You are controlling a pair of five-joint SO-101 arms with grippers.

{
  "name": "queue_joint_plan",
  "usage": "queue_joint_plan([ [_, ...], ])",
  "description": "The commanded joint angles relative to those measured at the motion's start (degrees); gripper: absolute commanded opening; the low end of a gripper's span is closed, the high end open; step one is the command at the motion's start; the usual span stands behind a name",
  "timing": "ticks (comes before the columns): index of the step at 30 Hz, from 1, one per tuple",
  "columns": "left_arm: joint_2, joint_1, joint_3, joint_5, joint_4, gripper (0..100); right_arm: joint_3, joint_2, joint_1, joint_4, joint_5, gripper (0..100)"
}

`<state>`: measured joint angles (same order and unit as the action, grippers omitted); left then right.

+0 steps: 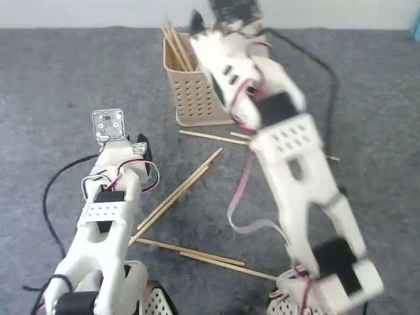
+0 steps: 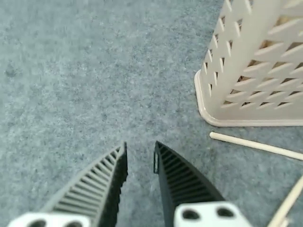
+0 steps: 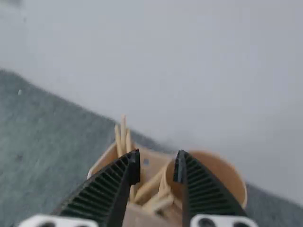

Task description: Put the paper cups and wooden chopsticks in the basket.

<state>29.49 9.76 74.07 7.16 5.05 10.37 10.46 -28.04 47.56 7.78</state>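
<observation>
Left gripper (image 2: 140,158): jaws released, small gap, nothing between them, tips low over the grey table (image 2: 71,71). Ahead of these jaws and off to one side stands the basket (image 2: 255,61). It is beige with slotted walls, upright, and the wrist shows just its lower corner. The base chopstick (image 2: 255,144) lies flat on the table just beside the basket's foot. Its long axis runs across the line of the jaws, and one end points into the bare patch ahead of the tips. The side chopstick (image 2: 289,203) lies closer in, alongside one jaw, angled, apart from it.

Right gripper (image 3: 156,166): jaws also released, narrow gap, nothing clamped as far as I can tell. Just beyond the tips is the basket's open mouth. Inside are the upright chopsticks (image 3: 123,135), bundled, long axis vertical, tips poking above the rim. More sticks lean crosswise lower down, seen through the gap. A round tan rim (image 3: 229,177) sits just past one jaw; cup or basket edge, cannot tell.

From above, the right jaws hang over the basket's top and the sticks inside lean away from them. The diagonal pair (image 1: 180,190) lies between the two arms, side by side, one end toward the left arm and the other toward the basket. The front chopsticks (image 1: 210,257) lie flat well behind both jaws, near the arm bases, running crosswise.
</observation>
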Motion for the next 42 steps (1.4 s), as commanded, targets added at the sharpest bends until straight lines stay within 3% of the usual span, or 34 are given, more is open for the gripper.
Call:
queue_joint_plan([
  [1,-0.18,-0.18,-2.42,-1.05,-1.32,9,3.60,10.59,0.48,19.91,1.14,13.4],
  [8,0.18,-0.18,-2.51,-1.23,1.23,9,3.60,17.63,6.37,38.81,9.49,13.3],
  [16,0.00,-0.09,-2.51,-1.23,1.23,9,-1.58,13.58,22.02,49.19,26.11,13.2],
  [23,-0.09,-0.09,-2.51,-1.23,1.23,9,-12.04,0.13,28.88,40.92,41.58,13.6],
  [36,-0.18,0.18,-3.38,-1.32,1.23,9,-12.13,-26.77,29.76,16.13,42.20,13.8],
  [42,-0.18,0.18,-3.47,-1.32,1.23,9,-10.55,-33.01,28.53,14.37,42.20,13.8],
])
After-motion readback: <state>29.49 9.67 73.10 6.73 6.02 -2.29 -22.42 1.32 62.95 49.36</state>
